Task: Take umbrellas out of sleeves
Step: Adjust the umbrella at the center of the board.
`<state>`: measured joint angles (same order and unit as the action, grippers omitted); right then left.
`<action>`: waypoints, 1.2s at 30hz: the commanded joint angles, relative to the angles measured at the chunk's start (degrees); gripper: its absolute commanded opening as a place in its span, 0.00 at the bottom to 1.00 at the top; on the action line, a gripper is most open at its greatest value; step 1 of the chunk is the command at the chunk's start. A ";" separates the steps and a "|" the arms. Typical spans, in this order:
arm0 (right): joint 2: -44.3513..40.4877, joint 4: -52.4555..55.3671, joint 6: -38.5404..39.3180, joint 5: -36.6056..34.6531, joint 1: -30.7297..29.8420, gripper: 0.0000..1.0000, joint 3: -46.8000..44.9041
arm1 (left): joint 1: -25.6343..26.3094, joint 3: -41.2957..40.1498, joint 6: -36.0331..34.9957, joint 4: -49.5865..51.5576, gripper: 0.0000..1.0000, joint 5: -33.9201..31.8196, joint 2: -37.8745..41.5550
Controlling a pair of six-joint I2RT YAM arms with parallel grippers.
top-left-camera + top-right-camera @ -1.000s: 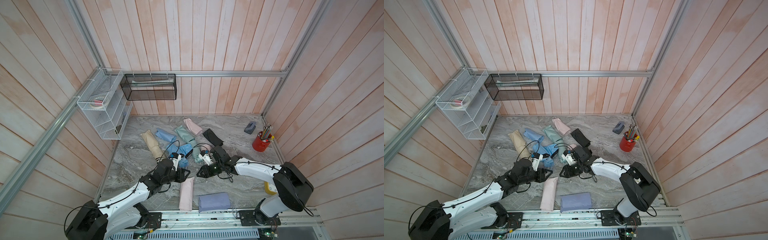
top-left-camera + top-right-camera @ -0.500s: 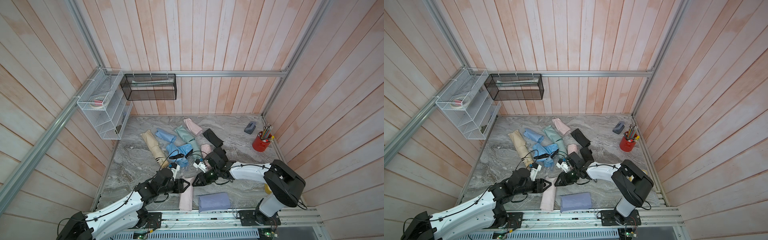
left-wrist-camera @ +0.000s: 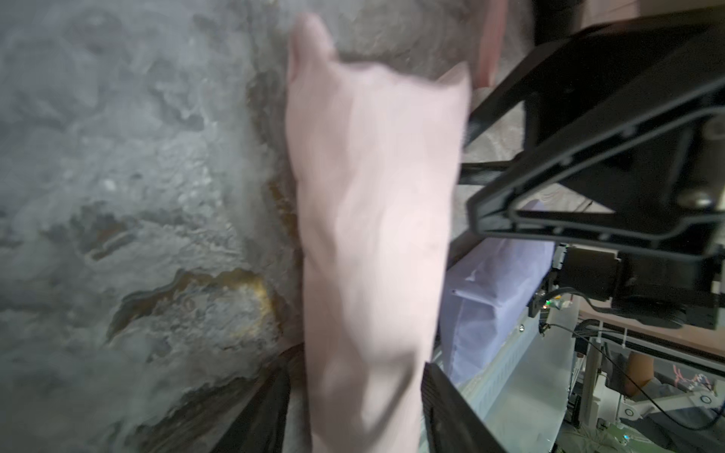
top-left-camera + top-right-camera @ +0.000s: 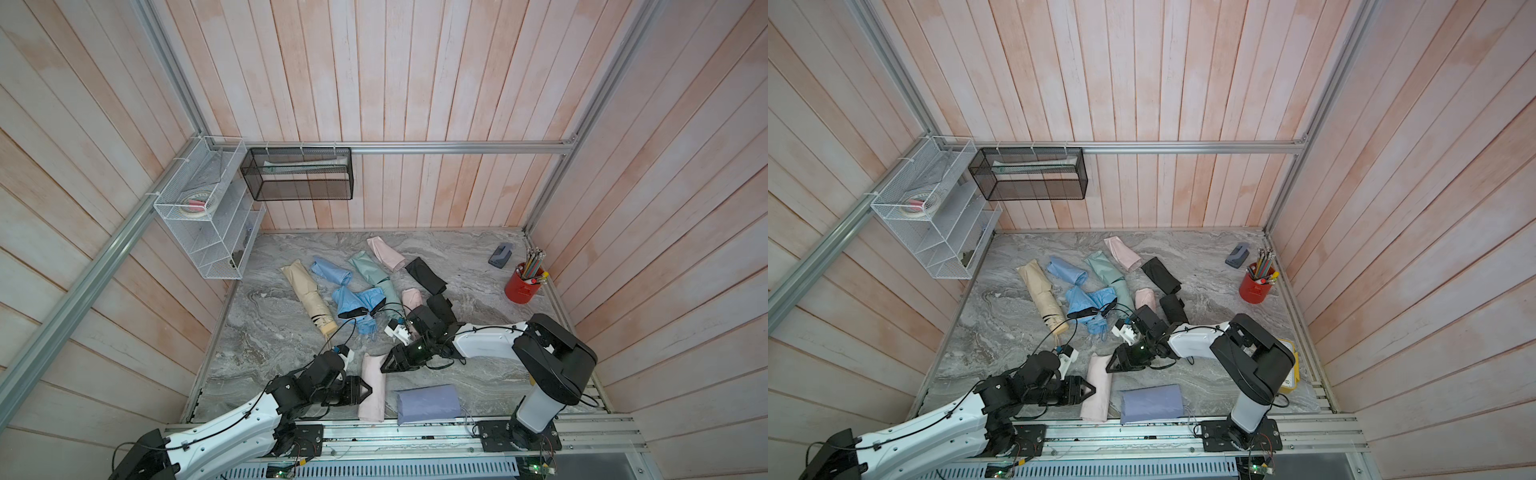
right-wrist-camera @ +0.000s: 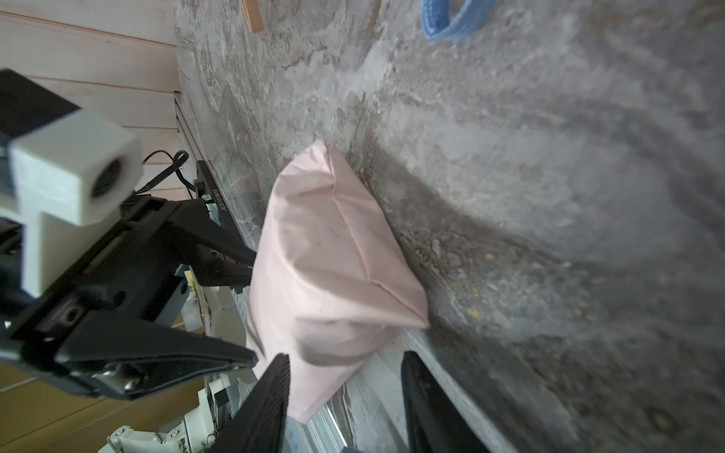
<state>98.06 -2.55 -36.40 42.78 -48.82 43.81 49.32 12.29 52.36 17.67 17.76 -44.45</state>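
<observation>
Pale wooden plank walls [image 4: 415, 83] enclosed a grey marbled counter [image 4: 270, 332] strewn with fabric, among it a beige umbrella [image 4: 307, 297] and a black sleeve [image 4: 426, 274]. A pink sleeve [image 4: 371, 388] lay near the front rail [image 4: 415, 430], just beside a lavender sleeve [image 4: 428, 403]. Whether an umbrella was inside could not be seen. The right gripper [image 4: 385, 368] stood at its far end, jaws apart with counter showing between. The left gripper [image 4: 369, 390] had the sleeve between parted jaws, and blur hid whether they pinched it.
</observation>
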 commanded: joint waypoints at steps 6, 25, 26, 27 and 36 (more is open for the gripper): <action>4.41 -3.54 -1.34 1.64 0.68 0.45 4.23 | 0.34 -1.53 1.52 -10.05 0.47 0.26 -2.20; 9.90 9.17 7.47 -3.04 11.11 0.42 25.85 | -14.81 12.38 -13.36 -20.86 0.47 8.89 -29.18; 8.35 10.12 8.31 -3.76 11.74 0.42 25.24 | -14.95 12.79 -13.12 -21.45 0.47 8.45 -30.22; 6.74 11.17 9.21 -4.53 12.36 0.42 24.35 | -15.07 13.37 -12.78 -21.83 0.47 7.74 -31.27; -10.49 17.52 13.96 -8.02 12.30 0.42 5.59 | -14.96 17.13 -11.37 -19.06 0.46 7.40 -33.72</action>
<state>90.98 10.70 -24.29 36.60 -35.86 54.54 34.50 29.56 41.36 -2.24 25.06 -80.14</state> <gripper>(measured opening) 0.422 0.462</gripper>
